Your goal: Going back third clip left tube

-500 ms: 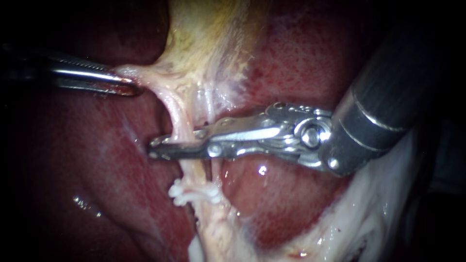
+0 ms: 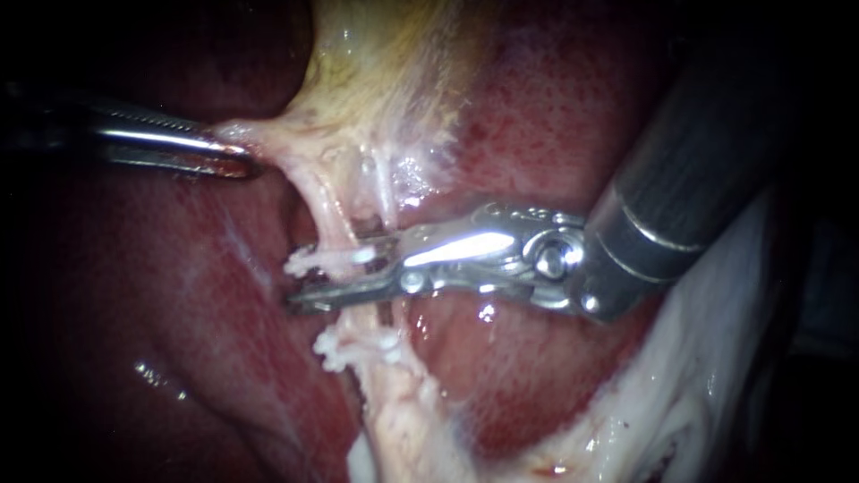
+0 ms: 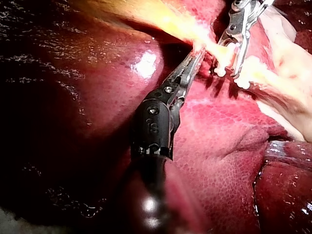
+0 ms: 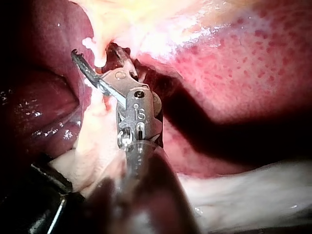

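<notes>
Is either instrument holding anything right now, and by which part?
The left instrument holds the pale tissue by its stretched-out corner, jaws shut on it. The right instrument holds nothing: its jaws stand open around the tube, by a white clip.

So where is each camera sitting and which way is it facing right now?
Endoscope: close to the liver, facing the tube; left instrument enters from left, right instrument from right.
Left wrist: on the left arm, looking along its shaft toward the tube.
Right wrist: on the right arm, looking along its shaft at its open jaws.
Endoscope and left wrist share both instruments and the white clips.
</notes>
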Controlling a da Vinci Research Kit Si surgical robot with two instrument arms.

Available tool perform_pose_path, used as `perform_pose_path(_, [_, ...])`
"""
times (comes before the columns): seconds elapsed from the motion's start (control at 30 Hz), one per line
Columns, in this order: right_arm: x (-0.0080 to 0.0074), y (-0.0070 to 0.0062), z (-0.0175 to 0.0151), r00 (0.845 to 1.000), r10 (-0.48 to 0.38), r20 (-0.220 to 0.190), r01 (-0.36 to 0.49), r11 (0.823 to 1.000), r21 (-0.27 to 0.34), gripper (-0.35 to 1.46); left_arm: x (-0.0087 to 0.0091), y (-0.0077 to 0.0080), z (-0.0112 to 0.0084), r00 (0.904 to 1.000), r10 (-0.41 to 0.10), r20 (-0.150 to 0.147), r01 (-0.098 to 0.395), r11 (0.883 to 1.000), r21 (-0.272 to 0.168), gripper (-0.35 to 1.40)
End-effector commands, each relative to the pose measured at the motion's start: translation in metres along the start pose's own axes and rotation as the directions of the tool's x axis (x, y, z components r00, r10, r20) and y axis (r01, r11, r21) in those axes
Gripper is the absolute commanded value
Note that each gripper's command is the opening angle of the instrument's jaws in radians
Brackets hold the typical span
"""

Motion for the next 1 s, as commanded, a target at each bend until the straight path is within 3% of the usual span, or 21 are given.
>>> perform_pose_path(0.03, [0.0, -0.0001, -0.0004, 1.0, -0.02, -0.002, 0.02, 1.0, -0.003, 0.49, 0.0, 0.0, 0.0, 1.0, 0.0, 0.0, 0.0, 1.0, 0.0, -0.35])
perform_pose_path(0.17, [-0.0006, -0.0004, -0.0023, 0.998, -0.069, 0.001, 0.069, 0.998, 0.002, 0.49, -0.0001, 0.0, -0.0002, 1.0, 0.0, 0.0, 0.0, 1.0, -0.001, -0.35])
perform_pose_path(0.3, [-0.0016, -0.0012, -0.005, 0.986, -0.167, 0.008, 0.167, 0.986, 0.019, 0.49, -0.0001, 0.0, -0.0002, 1.0, 0.001, 0.0, -0.001, 1.0, -0.001, -0.35])
perform_pose_path(0.43, [-0.0027, -0.0022, -0.0085, 0.968, -0.252, 0.009, 0.252, 0.967, 0.024, 0.5, -0.0001, 0.0, -0.0002, 1.0, 0.001, 0.0, -0.001, 1.0, -0.002, -0.35])
perform_pose_path(0.77, [-0.0051, -0.0028, -0.0151, 0.915, -0.403, 0.012, 0.403, 0.915, -0.013, 0.5, -0.0001, -0.0001, -0.0002, 1.0, 0.001, 0.0, -0.001, 1.0, -0.002, -0.35])
perform_pose_path(1.0, [-0.0051, -0.0027, -0.0187, 0.881, -0.473, 0.014, 0.473, 0.881, -0.009, 0.5, -0.0002, -0.0001, -0.0002, 1.0, 0.001, 0.0, -0.001, 1.0, -0.002, -0.35])
